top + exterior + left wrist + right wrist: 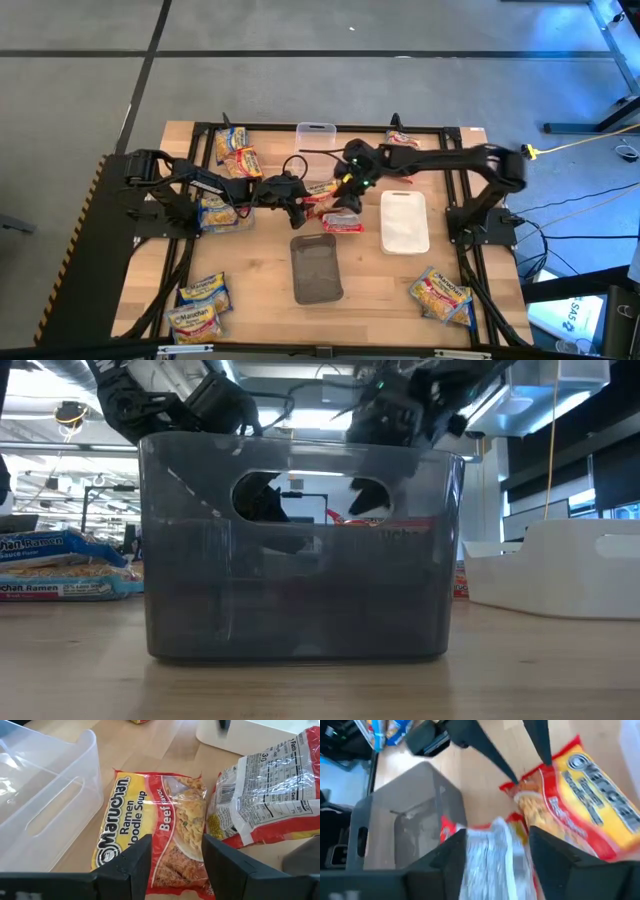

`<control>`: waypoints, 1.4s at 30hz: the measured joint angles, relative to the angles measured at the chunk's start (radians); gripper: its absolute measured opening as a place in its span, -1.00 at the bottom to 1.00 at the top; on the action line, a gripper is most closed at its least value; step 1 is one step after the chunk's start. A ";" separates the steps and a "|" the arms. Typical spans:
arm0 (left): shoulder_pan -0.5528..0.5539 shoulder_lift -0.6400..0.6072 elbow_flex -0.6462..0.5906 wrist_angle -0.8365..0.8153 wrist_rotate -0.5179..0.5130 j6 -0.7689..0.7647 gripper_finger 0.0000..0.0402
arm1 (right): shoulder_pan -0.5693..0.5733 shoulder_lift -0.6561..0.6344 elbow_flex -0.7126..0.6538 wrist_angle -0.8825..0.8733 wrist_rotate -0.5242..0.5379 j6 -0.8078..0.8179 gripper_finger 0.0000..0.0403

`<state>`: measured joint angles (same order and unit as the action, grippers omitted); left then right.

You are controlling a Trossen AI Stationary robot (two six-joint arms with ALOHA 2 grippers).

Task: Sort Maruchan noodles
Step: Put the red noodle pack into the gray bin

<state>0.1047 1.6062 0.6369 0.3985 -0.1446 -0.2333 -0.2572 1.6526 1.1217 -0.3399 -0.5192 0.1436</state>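
Red-labelled beef packets are what both your claws are working, at the middle of the wooden counter. Your left claw stands part open, its fingers above a face-up red Maruchan packet that lies flat on the counter beside the clear bin; the fingers hover over the packet, and a firm grip is not evident. Your right claw is opening above a second packet, back side up; it is not pinched. That packet sits just beside the first, near the grey bin and the white bin. More packets lie at the counter's edges: a near-left pile, a near-right pile, and a far-left pile.
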 joint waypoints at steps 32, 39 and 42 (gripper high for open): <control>0.000 0.000 0.000 -0.023 0.001 0.000 -0.18 | 0.474 0.023 -0.055 -0.109 0.788 -0.037 0.48; 0.000 0.000 0.000 -0.020 0.001 0.000 -0.18 | 0.473 0.088 -0.052 -0.107 0.835 -0.043 0.35; 0.000 0.000 0.000 -0.021 0.001 0.000 -0.18 | 0.473 0.087 -0.052 -0.101 0.849 -0.044 0.11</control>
<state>0.1043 1.6058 0.6365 0.3770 -0.1440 -0.2329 0.2157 1.7397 1.0698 -0.4409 0.3301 0.0998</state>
